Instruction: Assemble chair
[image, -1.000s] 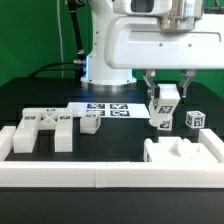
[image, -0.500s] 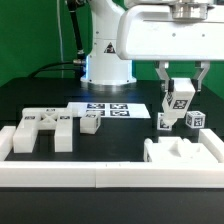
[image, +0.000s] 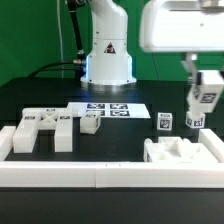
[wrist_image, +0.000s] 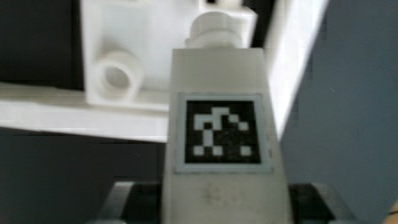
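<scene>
exterior view shows gripper clasping a post — wrist view adds its peg

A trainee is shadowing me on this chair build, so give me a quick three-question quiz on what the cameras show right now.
1. True or false: the two-finger gripper is shut on a chunky white post with a black-and-white marker tag, holding it above the black table.
2. Where does the flat white marker board lie? A) directly under the gripper; B) on the table in front of the arm's white base; C) on top of the border rail.
3. Fill in: on the exterior view's right, below the held post, ___ small tagged white blocks stand on the table.

Key: 1 true; 2 B; 3 two.
</scene>
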